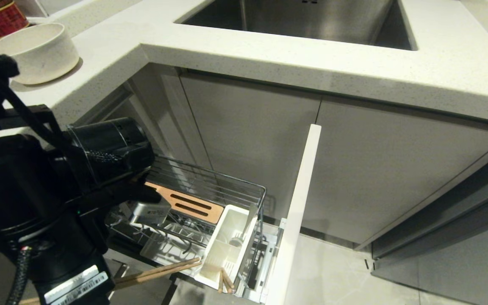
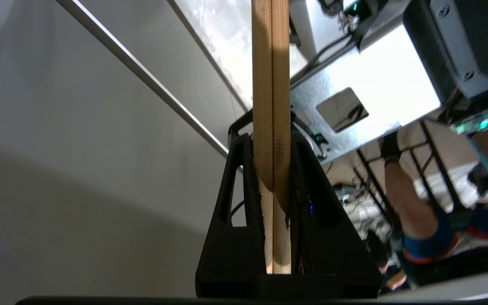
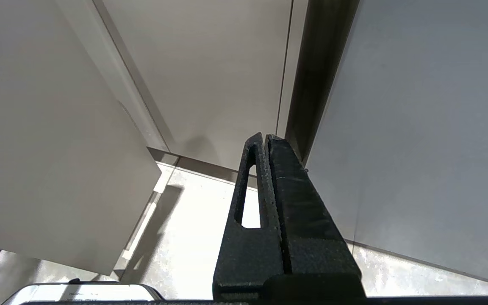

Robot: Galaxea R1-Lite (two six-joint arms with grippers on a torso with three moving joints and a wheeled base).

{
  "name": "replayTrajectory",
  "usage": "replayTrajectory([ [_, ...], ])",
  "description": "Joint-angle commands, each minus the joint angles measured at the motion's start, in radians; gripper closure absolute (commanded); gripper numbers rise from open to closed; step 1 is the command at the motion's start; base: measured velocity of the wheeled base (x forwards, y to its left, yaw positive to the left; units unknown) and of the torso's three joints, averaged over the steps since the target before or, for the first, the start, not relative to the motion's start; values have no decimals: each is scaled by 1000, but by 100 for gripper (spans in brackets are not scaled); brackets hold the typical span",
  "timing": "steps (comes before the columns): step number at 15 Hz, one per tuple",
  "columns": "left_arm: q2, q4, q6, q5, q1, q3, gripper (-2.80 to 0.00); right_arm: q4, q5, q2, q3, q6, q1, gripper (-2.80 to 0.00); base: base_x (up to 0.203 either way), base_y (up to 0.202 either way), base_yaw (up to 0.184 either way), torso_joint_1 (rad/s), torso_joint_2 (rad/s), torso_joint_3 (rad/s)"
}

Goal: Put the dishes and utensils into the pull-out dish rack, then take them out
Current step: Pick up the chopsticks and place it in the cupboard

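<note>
My left hand [image 2: 273, 169] pinches the chopsticks [image 2: 272, 106] beside the pull-out dish rack [image 1: 227, 190]. I think they must next go into its white caddy [image 1: 227, 245]. My right hand [image 3: 265, 144], pressed together, is parked.

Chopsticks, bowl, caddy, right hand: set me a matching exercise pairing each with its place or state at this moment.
Things:
1. bowl
2. chopsticks
3. caddy
4. right hand

Places or states:
A. in the rack
B. shut, holding nothing
C. on the counter
D. gripped in the left hand

Pairs: 1-C, 2-D, 3-A, 4-B
</note>
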Motion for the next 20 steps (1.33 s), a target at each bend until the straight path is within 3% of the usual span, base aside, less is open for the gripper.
replayTrajectory([
  [1,22,9,0,0,-14,17,0,-1,0,1,26,0,0,0,0,0,0,0,0,0],
  [11,112,-126,-6,-36,-39,46,0,-1,0,1,26,0,0,0,0,0,0,0,0,0],
  [20,249,-198,1,3,-14,17,0,-1,0,1,26,0,0,0,0,0,0,0,0,0],
])
